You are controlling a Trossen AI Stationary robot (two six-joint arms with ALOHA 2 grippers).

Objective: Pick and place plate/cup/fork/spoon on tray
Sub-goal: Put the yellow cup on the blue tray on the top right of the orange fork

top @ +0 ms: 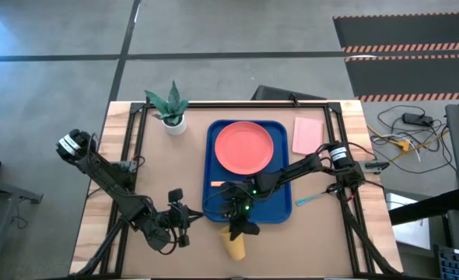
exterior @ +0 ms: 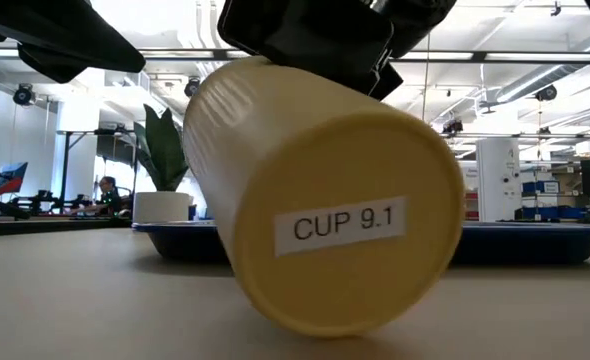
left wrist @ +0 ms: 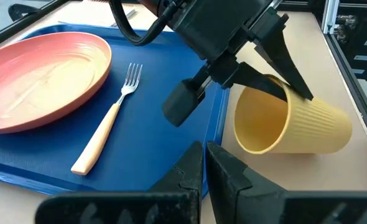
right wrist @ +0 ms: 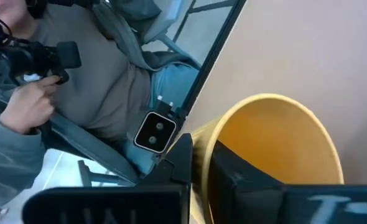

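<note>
- The left gripper (top: 184,217) waits above the worktop (top: 97,225) left of the tray (top: 280,210), its fingers nearly together and empty.
- The plate (top: 244,147) and fork (left wrist: 106,124) already lie in the tray.
- The cup (top: 233,242) is held tilted just off the tray's near edge.
- The right gripper (left wrist: 258,78), reaching across the tray, pinches the cup's rim, one finger inside.
- The spoon (top: 307,201) waits on the worktop right of the tray.
</note>
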